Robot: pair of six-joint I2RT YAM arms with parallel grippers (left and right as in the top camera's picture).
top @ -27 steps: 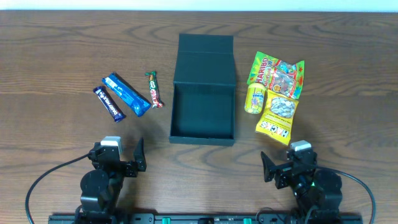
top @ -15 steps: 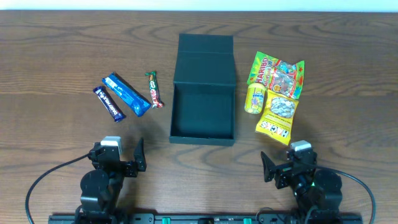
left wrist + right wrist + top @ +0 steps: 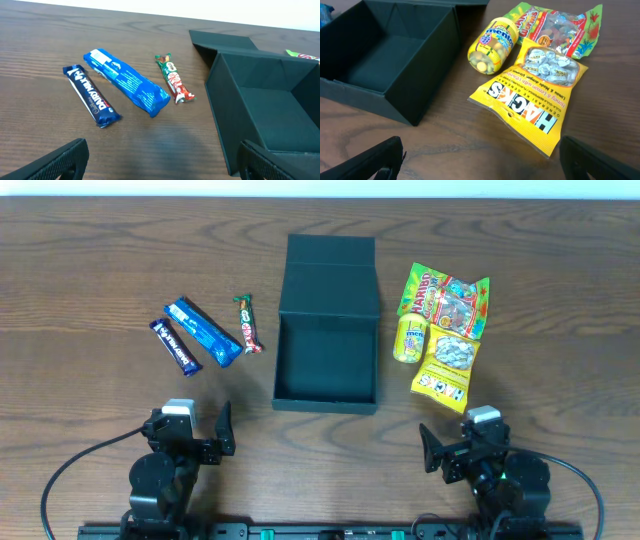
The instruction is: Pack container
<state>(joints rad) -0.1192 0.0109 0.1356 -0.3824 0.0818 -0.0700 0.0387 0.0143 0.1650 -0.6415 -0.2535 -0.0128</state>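
Resting by the front-left corner of the bench (image 3: 80, 400), the left gripper (image 3: 162, 152) was spread wide. The container (image 3: 330, 275) stood open at mid-bench, lid toward the rear edge. By the front-right corner, the right gripper (image 3: 480, 152) was likewise spread.

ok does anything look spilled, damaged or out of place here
Nothing stands out. The container sits open and empty, its lid folded back flat. The Mentos tub lies on its side beside it with nothing spilled, and the bars on the container's left and bags on its right look intact.
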